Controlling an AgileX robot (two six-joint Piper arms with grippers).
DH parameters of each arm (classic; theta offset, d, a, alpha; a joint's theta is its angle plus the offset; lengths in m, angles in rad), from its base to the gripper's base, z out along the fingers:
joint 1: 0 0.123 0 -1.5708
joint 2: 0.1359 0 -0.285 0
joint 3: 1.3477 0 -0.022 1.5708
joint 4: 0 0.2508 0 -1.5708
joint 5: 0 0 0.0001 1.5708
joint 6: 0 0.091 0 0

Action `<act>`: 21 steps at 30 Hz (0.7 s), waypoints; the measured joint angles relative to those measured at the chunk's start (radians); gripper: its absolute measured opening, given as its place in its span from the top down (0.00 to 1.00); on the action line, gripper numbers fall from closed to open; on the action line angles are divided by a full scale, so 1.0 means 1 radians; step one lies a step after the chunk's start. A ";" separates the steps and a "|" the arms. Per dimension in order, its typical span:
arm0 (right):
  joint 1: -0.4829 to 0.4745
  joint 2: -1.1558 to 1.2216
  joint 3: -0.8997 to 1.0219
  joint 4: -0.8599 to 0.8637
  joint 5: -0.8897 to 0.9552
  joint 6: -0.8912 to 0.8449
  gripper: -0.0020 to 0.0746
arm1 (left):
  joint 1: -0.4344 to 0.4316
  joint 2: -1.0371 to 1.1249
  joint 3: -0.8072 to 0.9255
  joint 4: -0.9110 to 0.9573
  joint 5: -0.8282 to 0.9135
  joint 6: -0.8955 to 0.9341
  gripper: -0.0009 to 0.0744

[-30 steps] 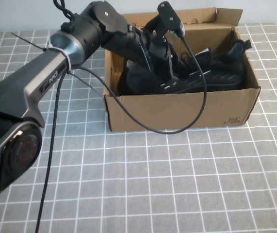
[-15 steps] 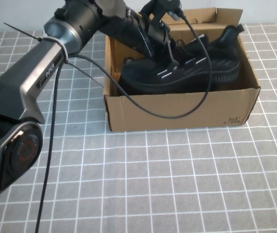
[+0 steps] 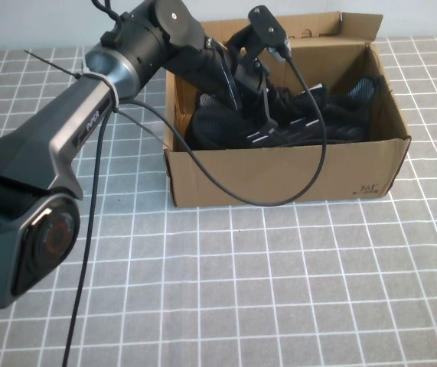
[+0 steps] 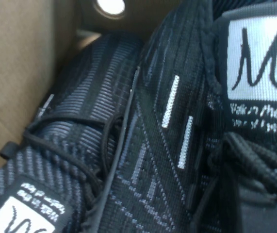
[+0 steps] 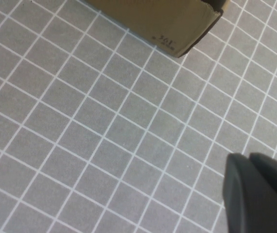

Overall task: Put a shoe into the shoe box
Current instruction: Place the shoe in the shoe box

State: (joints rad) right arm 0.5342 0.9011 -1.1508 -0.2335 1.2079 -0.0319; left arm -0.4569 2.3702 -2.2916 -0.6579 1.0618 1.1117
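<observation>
A grey mat ruled in white squares (image 3: 279, 290) covers the table, with a pale wall behind it. The shoe box (image 3: 279, 180) stands open on the mat. Inside it lies the shoe (image 3: 295, 126), beside its twin (image 4: 56, 160). The left gripper (image 3: 268, 103) reaches into the box, pinching the shoe. The right gripper (image 5: 254, 194) hangs over the mat near the box's printed corner, fingers pressed together.
</observation>
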 joint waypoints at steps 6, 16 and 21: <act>0.000 0.000 0.000 0.000 0.000 0.000 0.99 | 0.000 0.026 -0.005 -0.011 0.027 0.007 0.96; 0.000 0.000 0.000 0.002 0.000 0.000 0.99 | 0.000 0.072 -0.006 -0.037 0.024 0.003 0.96; 0.000 0.000 0.000 0.006 0.000 0.000 0.99 | 0.000 0.072 -0.006 -0.037 0.024 -0.035 0.94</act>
State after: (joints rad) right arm 0.5342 0.9011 -1.1508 -0.2275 1.2079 -0.0319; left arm -0.4569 2.4418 -2.2978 -0.6946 1.0856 1.0763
